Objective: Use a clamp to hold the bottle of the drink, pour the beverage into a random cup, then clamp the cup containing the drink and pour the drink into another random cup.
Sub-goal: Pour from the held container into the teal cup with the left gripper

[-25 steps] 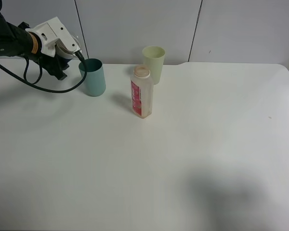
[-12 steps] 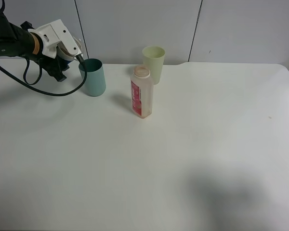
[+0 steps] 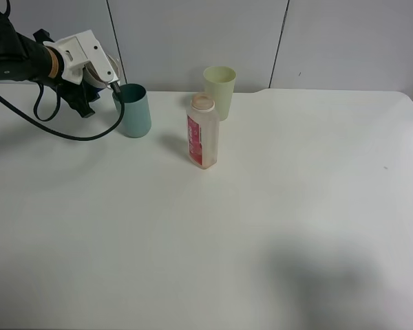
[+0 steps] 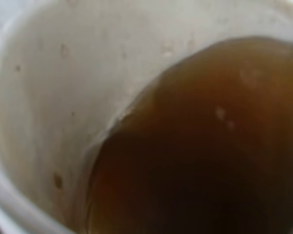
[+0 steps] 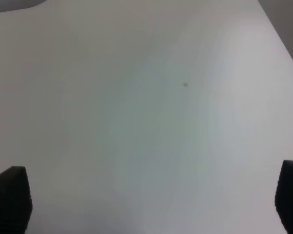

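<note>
Since the earlier frames the left gripper (image 3: 104, 77) has shifted slightly sideways at the teal cup (image 3: 133, 110); everything else on the table (image 3: 261, 227) has stayed put. I read the left gripper as clenched on the cup containing the drink (image 4: 44, 97): the left wrist view is filled by that cup's whitish inner wall with the beverage (image 4: 205, 146), dark brown, pooled to one side, so the cup is tilted. From the high camera the held cup is mostly hidden behind the white-cased gripper, right at the teal cup's rim. The bottle (image 3: 203, 132) stands upright near mid-table, the pale green cup (image 3: 219, 91) just behind it. The right gripper (image 5: 151, 204) hangs over bare table, fingertips (image 5: 10, 200) spread wide apart, holding nothing.
</note>
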You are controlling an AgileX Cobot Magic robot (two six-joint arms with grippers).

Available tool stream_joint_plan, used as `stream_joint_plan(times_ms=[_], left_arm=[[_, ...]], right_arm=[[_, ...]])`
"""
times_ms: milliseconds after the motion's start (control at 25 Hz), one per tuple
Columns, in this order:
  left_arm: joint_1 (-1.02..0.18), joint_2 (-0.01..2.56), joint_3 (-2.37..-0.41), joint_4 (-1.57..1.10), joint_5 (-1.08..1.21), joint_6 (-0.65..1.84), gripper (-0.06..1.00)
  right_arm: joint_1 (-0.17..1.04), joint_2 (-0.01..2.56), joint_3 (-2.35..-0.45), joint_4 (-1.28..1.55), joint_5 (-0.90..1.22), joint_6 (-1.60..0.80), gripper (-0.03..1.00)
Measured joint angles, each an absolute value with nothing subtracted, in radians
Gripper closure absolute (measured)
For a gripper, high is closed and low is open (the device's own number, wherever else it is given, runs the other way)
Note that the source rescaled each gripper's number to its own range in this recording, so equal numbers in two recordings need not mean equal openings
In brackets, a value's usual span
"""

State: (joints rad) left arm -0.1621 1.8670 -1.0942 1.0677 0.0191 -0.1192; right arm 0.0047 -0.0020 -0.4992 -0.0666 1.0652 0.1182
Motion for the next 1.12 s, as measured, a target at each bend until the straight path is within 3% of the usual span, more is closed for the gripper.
stream_joint_plan(times_ms=[1120], left_arm=[[-0.182,1.867,-1.131,1.168,0.079,-0.062,0.94]], right_arm=[[0.005,-0.002,-0.499,-0.067,1.065,0.118,-0.03]])
